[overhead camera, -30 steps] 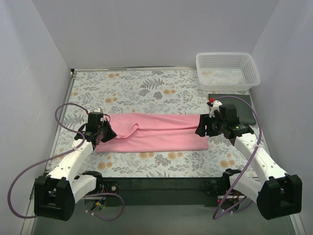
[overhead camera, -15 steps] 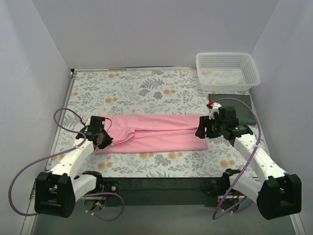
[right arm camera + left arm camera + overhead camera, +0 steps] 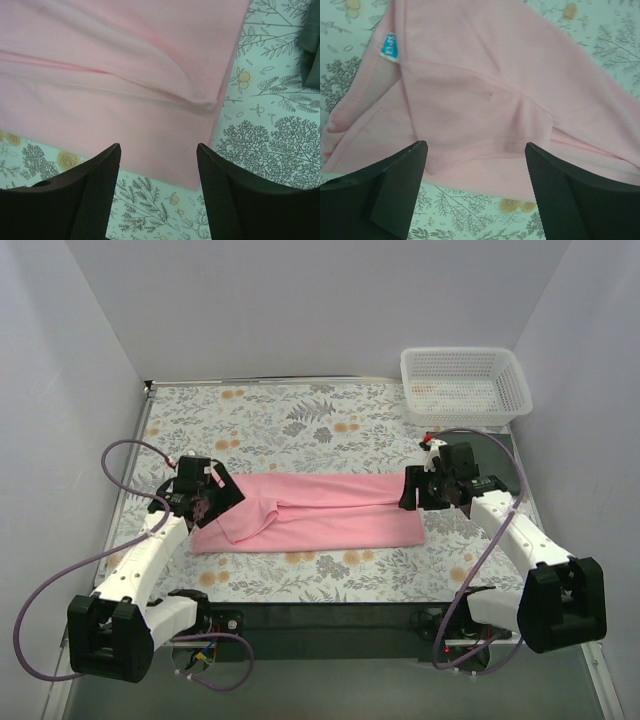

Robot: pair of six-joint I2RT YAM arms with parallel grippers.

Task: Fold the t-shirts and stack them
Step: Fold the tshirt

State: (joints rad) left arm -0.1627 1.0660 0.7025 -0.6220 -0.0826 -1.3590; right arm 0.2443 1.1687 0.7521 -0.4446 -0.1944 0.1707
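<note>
The light pink t-shirt [image 3: 320,512] lies on the floral cloth as a long strip folded lengthwise, with a blue tag [image 3: 390,47] at its left end. My left gripper [image 3: 207,502] hovers over that left end, open, with only cloth and table showing between its fingers [image 3: 400,175]. Over the strip's right end my right gripper [image 3: 414,492] stands open too, holding nothing. In the right wrist view the shirt's near right corner [image 3: 200,170] sits between the two fingers. A dark green folded t-shirt [image 3: 505,455] lies flat just right of the right gripper, partly hidden by the arm.
A white mesh basket [image 3: 465,386] stands at the far right corner. White walls close in the table on the left, back and right. Purple cables loop off both arms near the table's side edges.
My left gripper has opened and let go of the pink shirt's left end, which now lies flat. It also moved slightly farther back. The right gripper shifted a little farther away, still open.
</note>
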